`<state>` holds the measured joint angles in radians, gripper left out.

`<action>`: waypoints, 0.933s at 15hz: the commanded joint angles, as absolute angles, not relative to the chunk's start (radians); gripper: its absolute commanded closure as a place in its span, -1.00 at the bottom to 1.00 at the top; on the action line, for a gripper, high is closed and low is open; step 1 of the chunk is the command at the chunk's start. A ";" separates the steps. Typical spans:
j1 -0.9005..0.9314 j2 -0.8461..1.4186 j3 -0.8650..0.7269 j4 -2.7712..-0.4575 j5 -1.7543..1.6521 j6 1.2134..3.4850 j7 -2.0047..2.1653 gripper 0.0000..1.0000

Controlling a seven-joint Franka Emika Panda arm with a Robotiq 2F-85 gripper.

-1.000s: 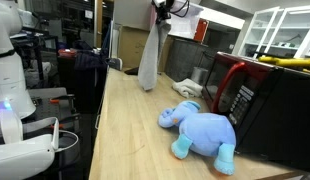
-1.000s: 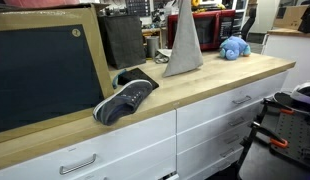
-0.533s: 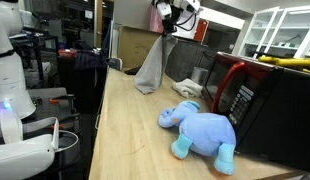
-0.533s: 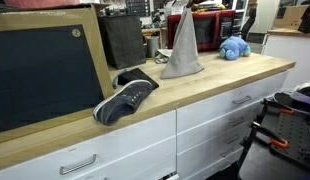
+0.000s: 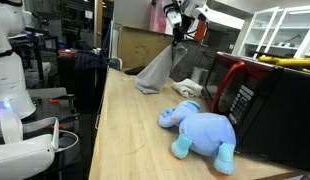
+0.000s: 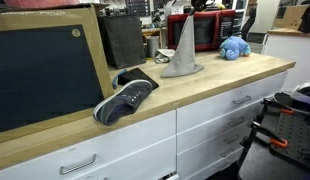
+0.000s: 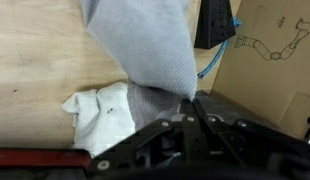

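In an exterior view the pincer (image 5: 177, 22) is clenched on the top of a grey cloth (image 5: 155, 70); the cloth slants down from it to the far end of the surface (image 5: 125, 135), its lower hem spread on the wood, apart from the blue plush elephant (image 5: 203, 130) beside the microwave (image 5: 245, 95).

In an exterior view the grey cloth (image 6: 181, 58) stands as a drawn-up cone about halfway back on the counter, well apart from the shoe (image 6: 125, 98); the pincer above it is lost in the clutter.

In the wrist view the grey cloth (image 7: 145, 45) runs out from the pincer (image 7: 193, 100) over a white rag (image 7: 100, 115).

It looks soft, light and limp, not fragile; a bunched fold near one end gives the surest hold, since a thin pinch may slip. The fingertips are buried in fabric, and part of the rag is covered.
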<state>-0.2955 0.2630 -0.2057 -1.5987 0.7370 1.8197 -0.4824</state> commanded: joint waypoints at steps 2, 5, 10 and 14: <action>-0.319 0.369 -0.194 -1.439 0.737 1.880 -0.358 0.99; -0.336 0.419 -0.188 -1.365 0.757 1.972 -0.275 0.99; -0.361 0.417 -0.176 -1.321 0.743 2.064 -0.193 0.99; -0.420 0.344 -0.155 -1.311 0.678 1.752 -0.218 0.99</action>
<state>-0.3672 0.4027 -0.1890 -1.3201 0.7166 1.9485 -0.2234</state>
